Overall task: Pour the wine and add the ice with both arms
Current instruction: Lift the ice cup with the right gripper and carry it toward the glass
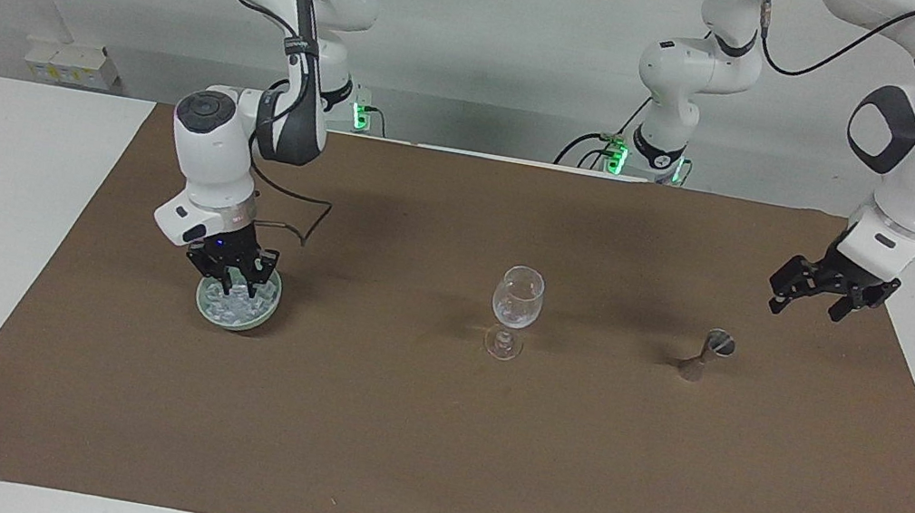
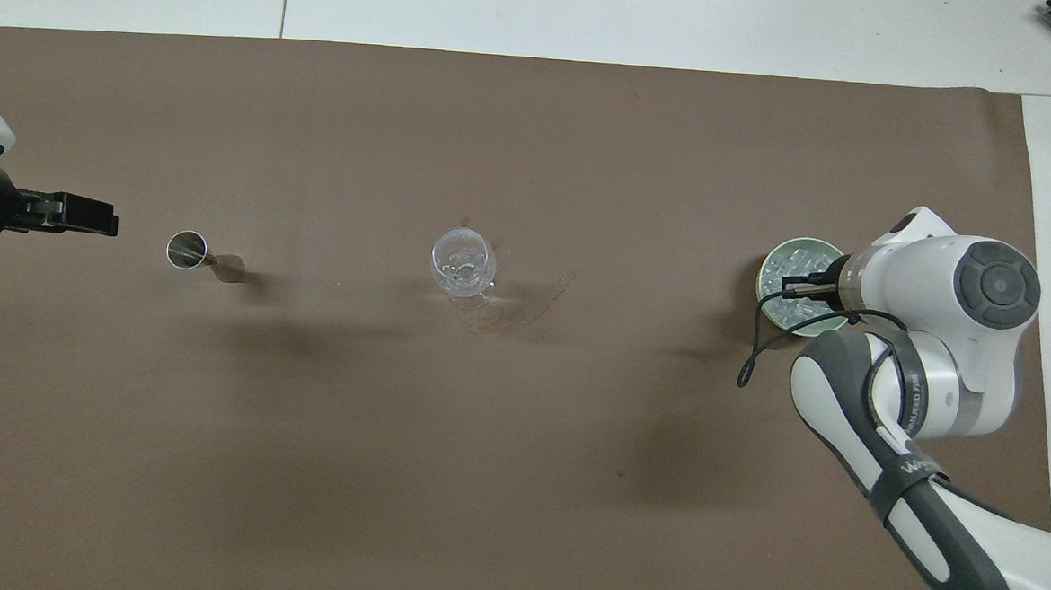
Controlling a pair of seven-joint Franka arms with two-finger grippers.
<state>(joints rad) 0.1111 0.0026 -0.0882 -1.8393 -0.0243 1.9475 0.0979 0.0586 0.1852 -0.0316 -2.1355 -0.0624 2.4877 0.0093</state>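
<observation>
My right gripper (image 1: 233, 283) is down in the pale green dish (image 1: 266, 309), at the right arm's end of the brown mat (image 1: 429, 436). Its fingertips are still partly open, closing among the ice (image 1: 225, 308). The chunks lie heaped directly under and around the tips. I cannot tell whether one of them is actually pinched between my fingers, because the whitish pieces crowd right up against the black tips. In the overhead view my right wrist covers the side of the dish nearer to me, and only the tips show over the ice. My left gripper (image 1: 808, 303) hangs in the air at the left arm's end of the mat, over bare brown surface. Its jaws are spread wide and there is nothing between them. The small metal jigger (image 1: 709, 351) stands on the mat near this gripper, below it and apart from it. The wine glass (image 1: 517, 298) stands upright about midway between my two grippers, well apart from both. The dish and its ice are beside the glass toward my right arm, and the jigger is beside it toward my left.
</observation>
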